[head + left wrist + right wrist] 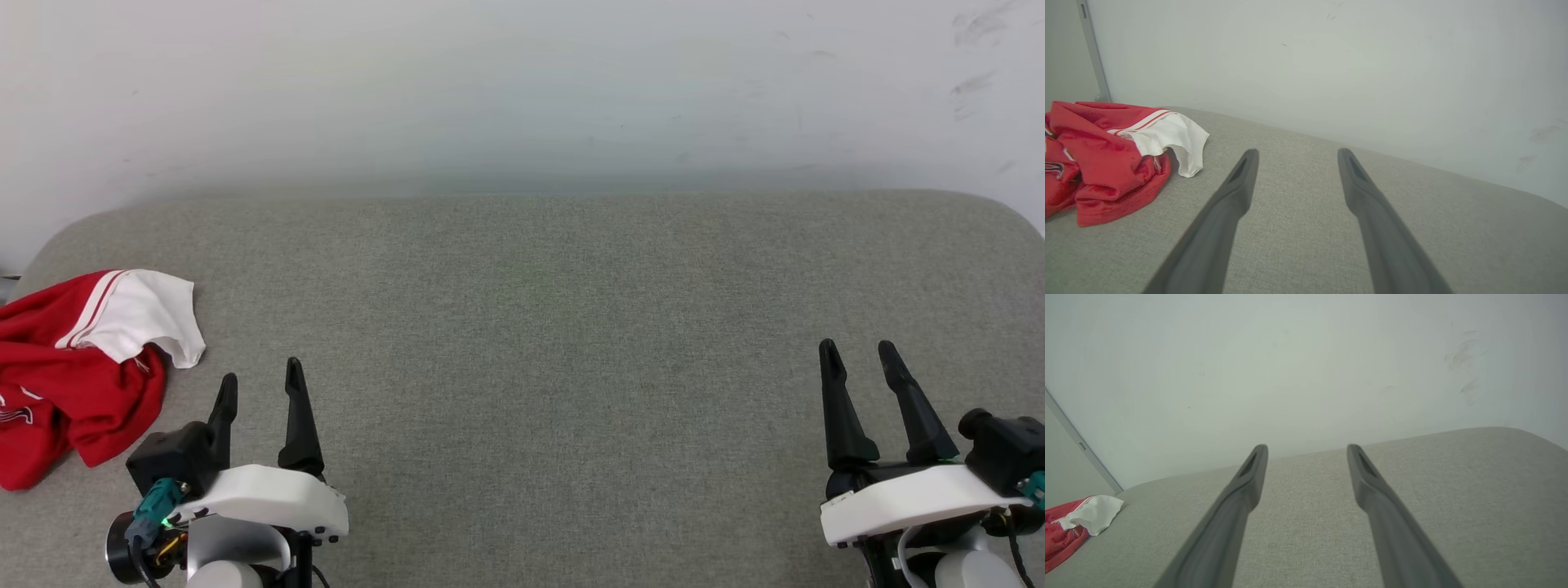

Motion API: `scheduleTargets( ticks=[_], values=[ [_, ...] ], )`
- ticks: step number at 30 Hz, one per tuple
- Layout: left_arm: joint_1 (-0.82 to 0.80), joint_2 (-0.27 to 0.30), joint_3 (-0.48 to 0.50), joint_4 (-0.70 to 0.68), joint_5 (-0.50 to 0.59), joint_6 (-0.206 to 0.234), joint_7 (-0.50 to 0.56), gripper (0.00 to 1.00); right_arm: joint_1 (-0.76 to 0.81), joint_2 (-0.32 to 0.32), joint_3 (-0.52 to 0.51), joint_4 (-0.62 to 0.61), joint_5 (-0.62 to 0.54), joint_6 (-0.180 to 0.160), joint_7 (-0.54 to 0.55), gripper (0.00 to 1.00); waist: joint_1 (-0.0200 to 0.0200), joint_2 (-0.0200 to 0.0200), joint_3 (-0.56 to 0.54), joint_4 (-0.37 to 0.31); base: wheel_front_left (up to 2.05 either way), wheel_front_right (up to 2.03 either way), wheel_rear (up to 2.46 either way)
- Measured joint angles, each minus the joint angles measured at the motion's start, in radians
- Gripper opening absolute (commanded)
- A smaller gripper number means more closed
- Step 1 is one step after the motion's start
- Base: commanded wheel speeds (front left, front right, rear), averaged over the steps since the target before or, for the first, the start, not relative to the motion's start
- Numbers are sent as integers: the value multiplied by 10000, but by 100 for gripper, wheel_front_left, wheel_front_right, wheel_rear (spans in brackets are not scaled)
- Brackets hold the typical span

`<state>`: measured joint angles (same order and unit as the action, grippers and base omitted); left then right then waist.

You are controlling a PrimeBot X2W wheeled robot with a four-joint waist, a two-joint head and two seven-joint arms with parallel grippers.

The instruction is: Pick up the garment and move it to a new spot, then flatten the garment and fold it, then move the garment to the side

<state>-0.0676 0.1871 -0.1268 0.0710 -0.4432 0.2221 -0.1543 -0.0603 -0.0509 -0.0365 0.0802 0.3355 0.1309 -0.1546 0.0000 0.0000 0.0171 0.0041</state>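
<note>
Two grippers stand open and empty in the head view: the left gripper [261, 371] just beside the garment [73, 367], which lies crumpled at the left edge of the surface [531, 367], and the right gripper [859, 349] well apart, near the right edge. From the left wrist, the folds overlap, so a pinch may catch only the white sleeve [1171, 139]. From the right wrist, the heap hugs that edge, so a careless drag could likely slide it off.

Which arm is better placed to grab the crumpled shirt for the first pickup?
Left. The left gripper is open and sits right beside the garment, bunched at the left end of the grey cushion. The right gripper is open too, but it is far across the cushion.
</note>
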Motion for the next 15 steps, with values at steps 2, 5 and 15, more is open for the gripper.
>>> scheduleTargets(
  ticks=[2, 5, 15],
  values=[
    [-1, 48, -61, -35, 169, 84, -50, 100, 0, 0, 13, -12, -209, 0, -44, 100, 0, 0, 1, 2, 0, 0, 0],
    [-1, 125, -161, -86, 435, 163, -128, 100, 0, 0, 29, -33, -545, 0, -127, 100, 0, 0, 2, 3, 0, 0, 0],
    [-1, 215, -328, -224, 1223, 261, -351, 100, -1, 0, 67, -167, -1507, 0, -355, 100, 0, 0, 25, 13, 0, 0, 0]
  ],
)
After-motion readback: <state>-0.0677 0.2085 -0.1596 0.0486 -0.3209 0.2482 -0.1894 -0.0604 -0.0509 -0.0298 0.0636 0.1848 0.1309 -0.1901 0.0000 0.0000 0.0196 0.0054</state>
